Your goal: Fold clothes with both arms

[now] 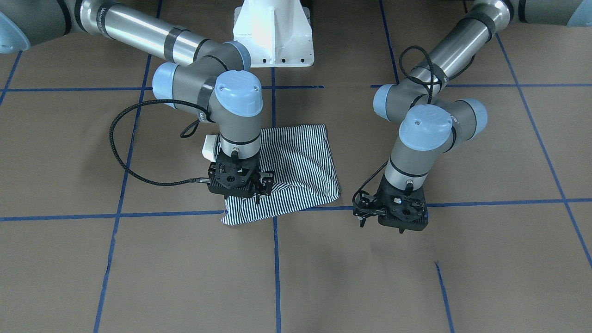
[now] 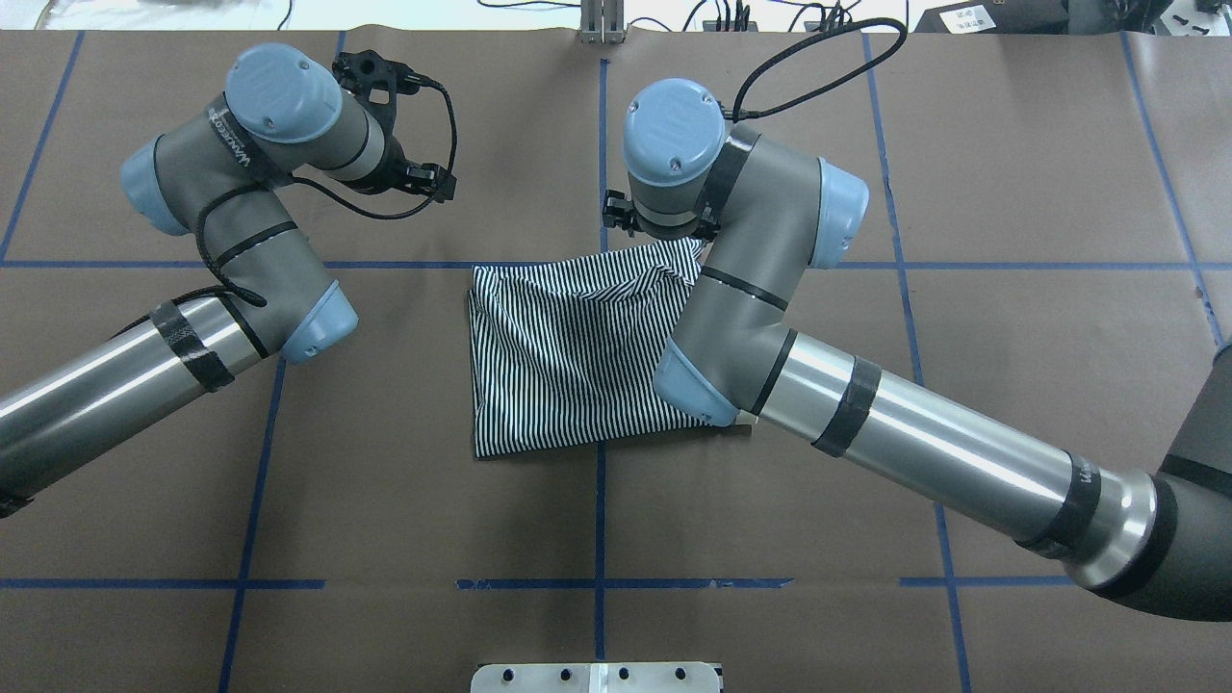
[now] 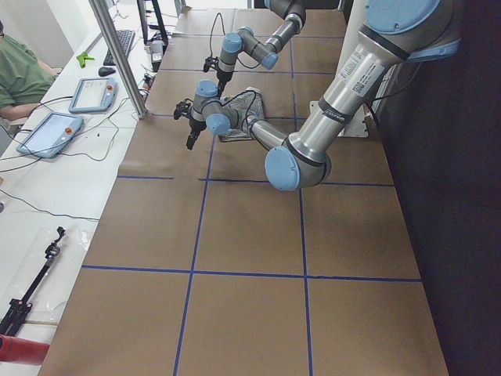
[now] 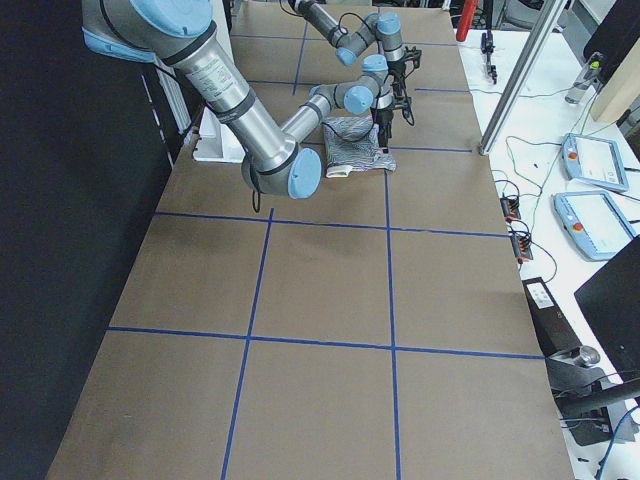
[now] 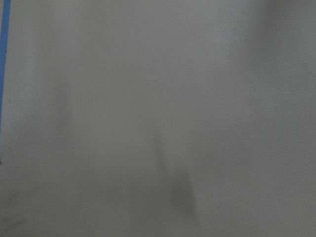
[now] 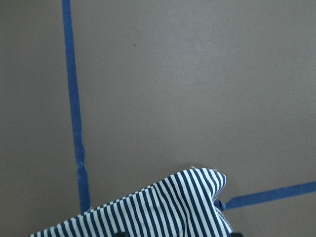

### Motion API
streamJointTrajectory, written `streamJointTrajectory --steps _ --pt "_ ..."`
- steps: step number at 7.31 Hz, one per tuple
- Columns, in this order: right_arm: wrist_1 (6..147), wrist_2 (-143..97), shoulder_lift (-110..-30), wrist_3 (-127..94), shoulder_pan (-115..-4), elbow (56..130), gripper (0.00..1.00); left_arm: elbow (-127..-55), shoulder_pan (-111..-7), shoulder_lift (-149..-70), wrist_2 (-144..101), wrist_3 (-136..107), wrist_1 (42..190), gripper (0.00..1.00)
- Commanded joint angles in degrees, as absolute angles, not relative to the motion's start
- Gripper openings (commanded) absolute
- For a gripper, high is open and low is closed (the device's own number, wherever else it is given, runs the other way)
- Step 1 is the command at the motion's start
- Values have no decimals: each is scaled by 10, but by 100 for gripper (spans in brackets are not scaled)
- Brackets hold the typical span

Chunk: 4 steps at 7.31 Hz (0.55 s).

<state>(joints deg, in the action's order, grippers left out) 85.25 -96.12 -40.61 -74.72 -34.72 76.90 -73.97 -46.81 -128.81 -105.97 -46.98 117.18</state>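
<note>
The striped polo shirt [image 1: 300, 162] lies folded into a rough rectangle at the table's middle, also in the overhead view [image 2: 558, 356]. My right gripper [image 1: 262, 188] stands over the shirt's far edge, on my right-hand side, and is still open. That edge lies wrinkled below the fingers. The right wrist view shows the striped edge [image 6: 163, 207] on the brown table. My left gripper [image 1: 363, 212] hovers over bare table to my left of the shirt, apart from it, and looks open and empty. The collar and buttons are hidden.
Blue tape lines [image 1: 277, 259] cross the brown table. The white pedestal base [image 1: 273, 32] stands behind the shirt. Past the table's far edge is a desk with tablets [image 3: 51, 133] and cables. A person in green [image 3: 16, 70] sits there.
</note>
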Motion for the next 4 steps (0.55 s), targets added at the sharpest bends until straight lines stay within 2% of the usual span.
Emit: streamJointTrajectory --steps 1,2,3,4 --pt "853 -951 -419 -745 -331 770 39 -741 -469 -1288 -1062 -473 1173 100" --pt "853 -942 -424 -745 -324 770 28 -741 -469 -1288 -1062 -473 1173 100" --pt "853 -933 -422 -745 -319 768 7 -741 -469 -1288 -1062 -473 1173 100" --pt "853 -932 -421 -746 -319 766 0 -743 -469 -1288 -1062 -474 1173 100"
